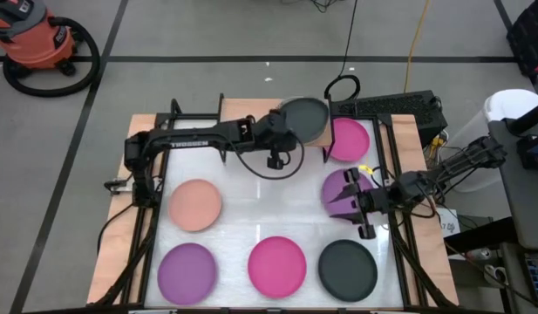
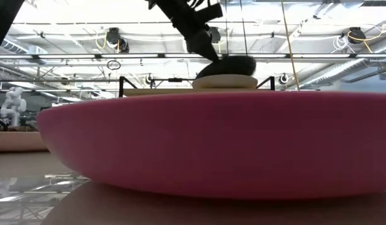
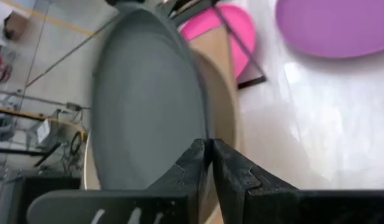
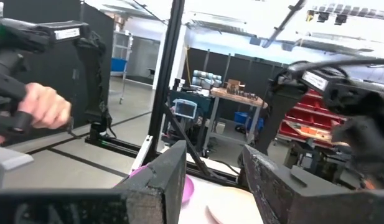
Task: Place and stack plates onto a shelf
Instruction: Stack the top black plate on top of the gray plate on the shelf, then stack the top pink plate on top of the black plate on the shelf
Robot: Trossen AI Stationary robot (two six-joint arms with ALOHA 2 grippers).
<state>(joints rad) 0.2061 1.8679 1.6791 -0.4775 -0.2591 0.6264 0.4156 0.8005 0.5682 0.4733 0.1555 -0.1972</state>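
Observation:
The shelf point(image 1: 241, 109) stands at the table's far middle; its wooden board point(image 2: 161, 91) shows in the low view. A beige plate point(image 2: 225, 81) lies on it with a black plate point(image 1: 305, 119) over it, and a magenta plate point(image 1: 349, 139) lies beside them. My left gripper point(image 1: 282, 131) is shut on the black plate. My right gripper point(image 1: 363, 209) is open above the near right part of a purple plate point(image 1: 338, 190) on the table; in its wrist view the gripper point(image 4: 213, 180) holds nothing. My left gripper pinches the black plate's rim point(image 3: 201, 134) between its two fingers, on the side toward the table's left. It comes slanting down from the left and above. The black plate point(image 2: 235, 64) sits over the beige plate point(image 3: 224, 118); I cannot tell whether it rests on it.
On the table lie a salmon plate point(image 1: 194, 205), a purple plate point(image 1: 187, 269), a magenta plate point(image 1: 277, 264) that fills the low view point(image 2: 211, 144), and a black plate point(image 1: 347, 269). A person's hand point(image 4: 45, 106) shows in the room beyond.

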